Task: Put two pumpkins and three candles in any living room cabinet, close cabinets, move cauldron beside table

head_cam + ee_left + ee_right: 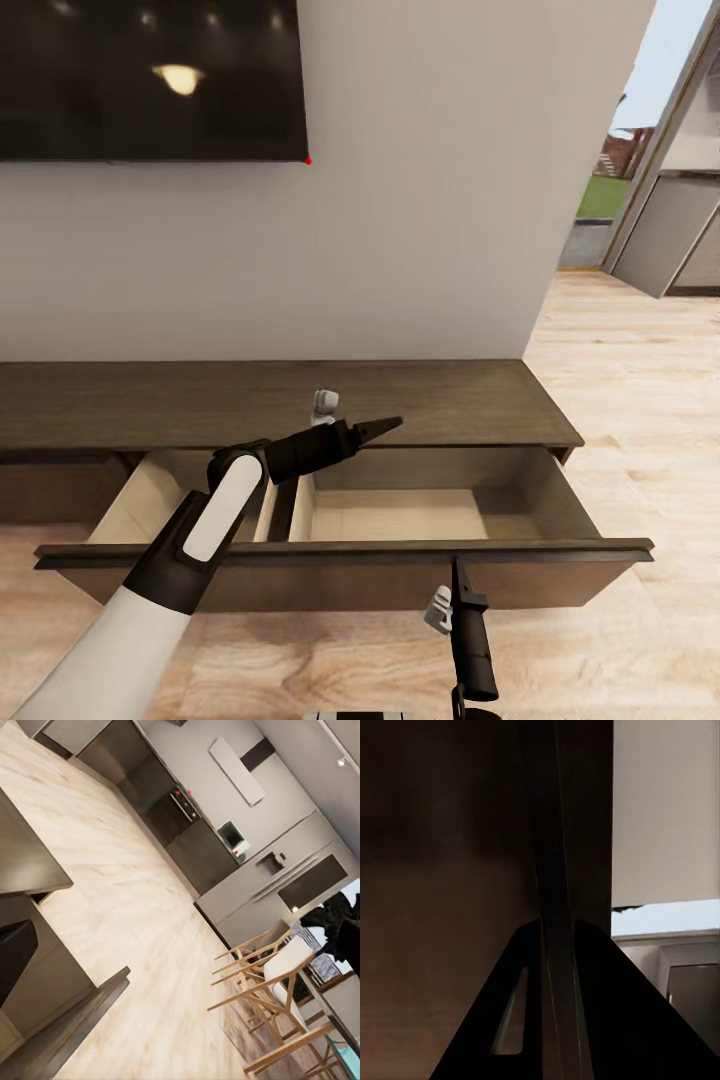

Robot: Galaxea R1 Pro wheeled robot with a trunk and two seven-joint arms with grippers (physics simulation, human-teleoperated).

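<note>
Cabinet (300,405) drawer (400,560) pulled out, visible compartment bare. Left end effector (385,427) open above it; right end effector (458,575) pinching drawer front edge. Likely opening step; next, release front and back off.

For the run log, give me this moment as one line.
drawer: open, no items visible inside | left gripper: above drawer, looks open, holding nothing | right gripper: at drawer front, closed on its edge | pumpkins, candles: unplaced
</note>
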